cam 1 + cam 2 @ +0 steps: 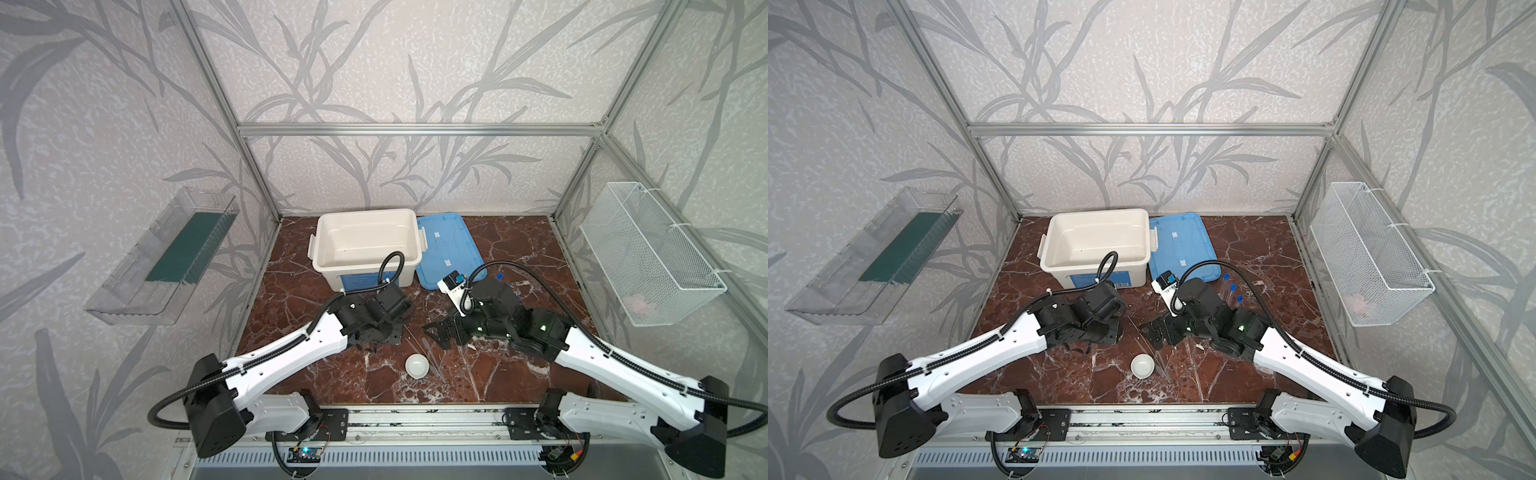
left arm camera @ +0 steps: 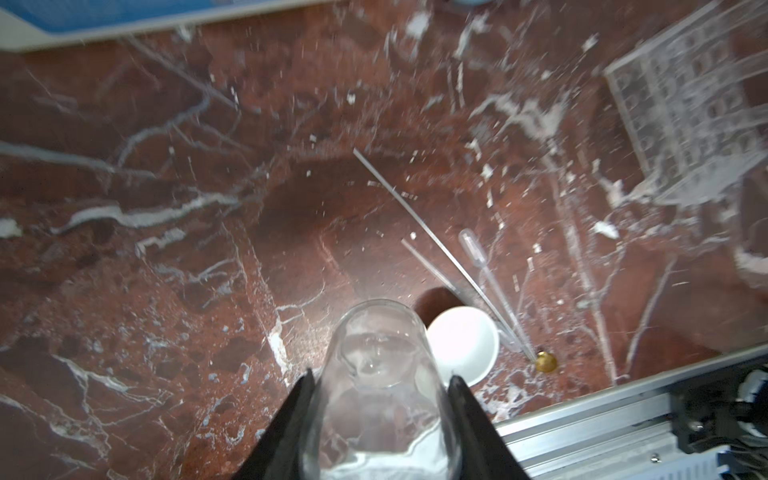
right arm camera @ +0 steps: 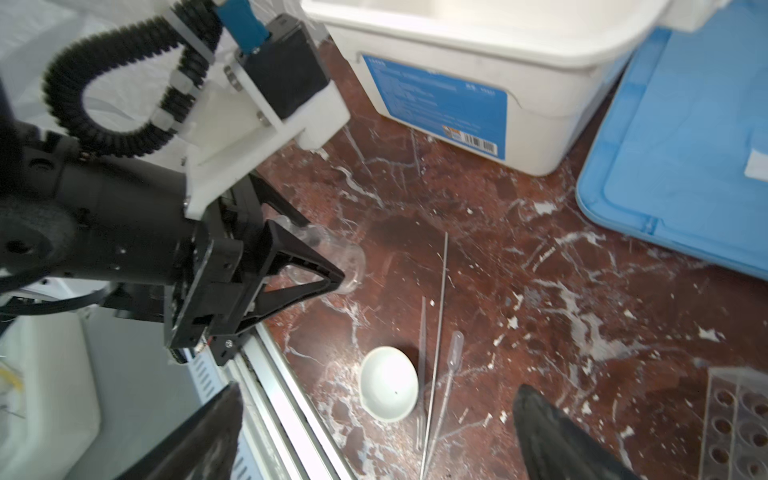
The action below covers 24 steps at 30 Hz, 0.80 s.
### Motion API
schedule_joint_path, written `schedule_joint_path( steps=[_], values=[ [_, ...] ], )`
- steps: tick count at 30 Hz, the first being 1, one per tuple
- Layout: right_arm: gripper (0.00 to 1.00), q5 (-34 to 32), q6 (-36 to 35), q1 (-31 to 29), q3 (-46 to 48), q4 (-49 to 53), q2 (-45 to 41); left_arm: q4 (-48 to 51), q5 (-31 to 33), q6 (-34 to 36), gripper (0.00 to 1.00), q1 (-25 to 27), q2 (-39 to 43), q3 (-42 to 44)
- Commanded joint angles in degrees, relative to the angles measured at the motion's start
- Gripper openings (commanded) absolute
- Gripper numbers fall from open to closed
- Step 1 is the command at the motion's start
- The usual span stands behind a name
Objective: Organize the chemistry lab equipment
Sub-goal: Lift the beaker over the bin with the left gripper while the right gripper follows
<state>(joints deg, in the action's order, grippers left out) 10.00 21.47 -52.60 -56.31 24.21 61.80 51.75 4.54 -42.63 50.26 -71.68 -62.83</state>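
Gripping the small clear beaker (image 2: pixel 380 399) by its sides, the left gripper (image 2: pixel 382 374) holds it with the mouth pointing away from the wrist. Just past its fingertips sits the small white round dish (image 2: pixel 461 345), with the thin clear pipettes (image 2: pixel 482 257) lying alongside. The right gripper (image 3: pixel 378 388) stands wide and empty. The dish and pipettes lie ahead between its fingers, and the clear gridded tube rack (image 3: pixel 739 419) is just beside one finger. Three blue-capped test tubes (image 1: pixel 1230 291) lie behind its wrist.
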Motion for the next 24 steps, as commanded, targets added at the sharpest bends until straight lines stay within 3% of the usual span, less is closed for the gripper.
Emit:
schedule_joint_path(
  steps=[1,7,13,21,24],
  values=[
    [0.99,3.4,0.3,-0.3,-4.8,-4.0,0.3,6.6,1.5,5.1,0.00,-4.2,0.7,-5.3],
    [0.99,-1.9,-0.4,-0.1,-12.0,-3.6,5.4,10.5,-1.3,13.6,0.00,-15.7,-2.7,-16.9],
    [0.99,-5.6,-1.1,0.5,-22.8,-3.3,14.5,15.1,-3.5,19.5,0.00,-26.7,-13.4,-33.1],
    [0.99,-2.8,1.4,3.8,-36.3,-3.8,28.8,20.9,-1.3,22.4,0.00,-34.9,-33.9,-55.6],
    [0.99,-5.6,1.1,4.9,-40.4,-3.5,33.2,21.5,-0.9,22.2,0.00,-36.0,-41.1,-63.3]
  ],
)
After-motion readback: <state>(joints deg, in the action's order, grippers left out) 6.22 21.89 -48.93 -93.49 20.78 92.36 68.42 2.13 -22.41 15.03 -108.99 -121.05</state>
